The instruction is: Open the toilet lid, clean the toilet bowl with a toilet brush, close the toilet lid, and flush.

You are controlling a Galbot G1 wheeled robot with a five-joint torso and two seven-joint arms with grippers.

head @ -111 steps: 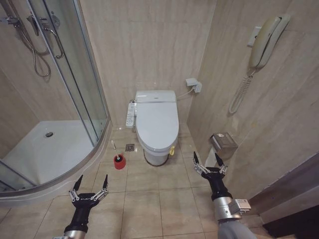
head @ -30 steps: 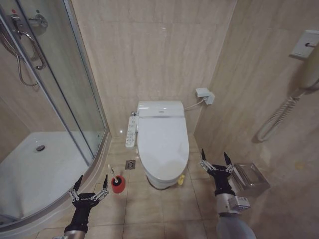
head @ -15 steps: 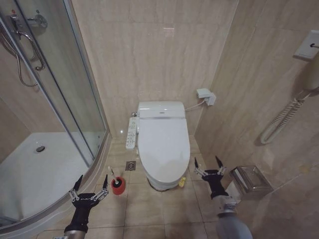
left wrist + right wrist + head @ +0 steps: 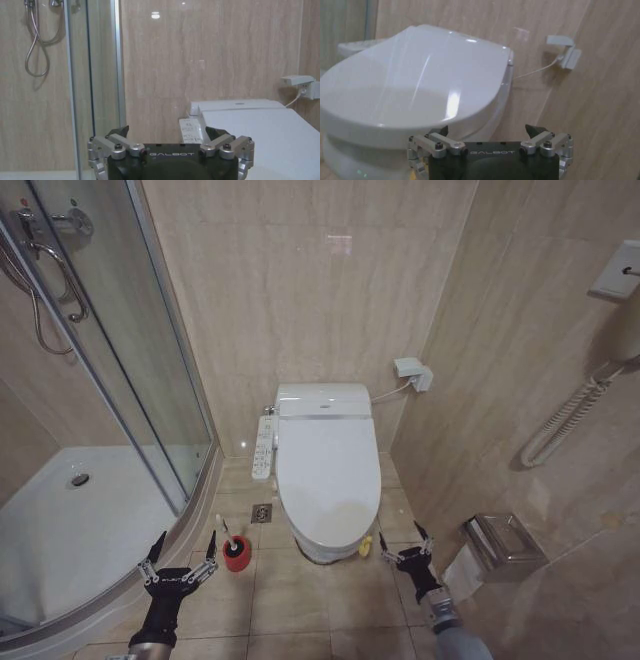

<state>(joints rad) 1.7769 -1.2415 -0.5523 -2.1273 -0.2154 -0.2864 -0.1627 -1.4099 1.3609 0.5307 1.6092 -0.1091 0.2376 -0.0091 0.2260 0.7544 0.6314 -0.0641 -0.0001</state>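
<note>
While toilet lid [image 4: 328, 480] lies closed over bowl, right end effector [image 4: 405, 555] is held low beside toilet's front right, fingers spread, nothing gripped. Left end effector [image 4: 178, 558] is held above floor tiles, fingers apart, just beside toilet brush [image 4: 226, 536] standing in red holder cup [image 4: 236, 554]. "GALBOT" is read on both end effector bodies.
</note>
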